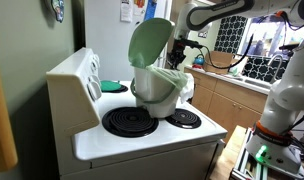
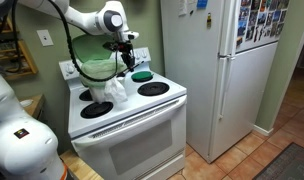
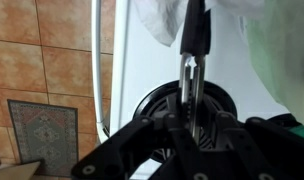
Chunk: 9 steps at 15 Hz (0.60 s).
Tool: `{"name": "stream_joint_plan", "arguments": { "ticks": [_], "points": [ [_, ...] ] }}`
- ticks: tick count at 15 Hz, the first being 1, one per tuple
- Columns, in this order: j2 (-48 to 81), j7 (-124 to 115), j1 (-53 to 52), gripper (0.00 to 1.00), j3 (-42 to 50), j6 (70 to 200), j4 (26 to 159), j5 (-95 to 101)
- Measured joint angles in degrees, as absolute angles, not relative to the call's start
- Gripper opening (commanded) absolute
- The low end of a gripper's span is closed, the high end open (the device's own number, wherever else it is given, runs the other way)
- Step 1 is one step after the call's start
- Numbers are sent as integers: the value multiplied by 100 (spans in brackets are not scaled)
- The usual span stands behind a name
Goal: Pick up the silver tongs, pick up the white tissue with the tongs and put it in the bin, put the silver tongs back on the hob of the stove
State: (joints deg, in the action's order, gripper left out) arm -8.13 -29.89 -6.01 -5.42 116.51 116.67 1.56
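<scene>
My gripper (image 3: pixel 190 120) is shut on the silver tongs (image 3: pixel 192 75), which reach away from it over the hob of the stove (image 3: pixel 152 70). The tong tips meet the white tissue (image 3: pixel 167 15) at the top edge of the wrist view; whether they pinch it is unclear. The pale green liner of the bin (image 3: pixel 284 60) lies just to the right. In both exterior views the gripper (image 1: pixel 180 50) (image 2: pixel 125 52) hangs beside the bin (image 1: pixel 157 92) (image 2: pixel 104 82), whose large green lid (image 1: pixel 150 42) (image 2: pixel 92 52) stands open. The bin stands on the hob (image 1: pixel 152 135) (image 2: pixel 127 105).
Black coil burners (image 1: pixel 129 121) (image 1: pixel 184 118) (image 2: pixel 95 108) lie on the hob. A flat dark green disc (image 1: pixel 112 87) (image 2: pixel 142 75) sits on a back burner. The raised control panel (image 1: pixel 90 75) stands behind. A white fridge (image 2: pixel 217 70) stands next to the stove.
</scene>
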Motion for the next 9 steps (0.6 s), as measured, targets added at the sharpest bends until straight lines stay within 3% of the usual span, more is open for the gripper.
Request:
{"name": "stream_joint_plan", "arguments": {
  "ticks": [9],
  "points": [
    [-2026, -3222, -301, 6, -394, 12063, 11638, -1468]
  ]
}}
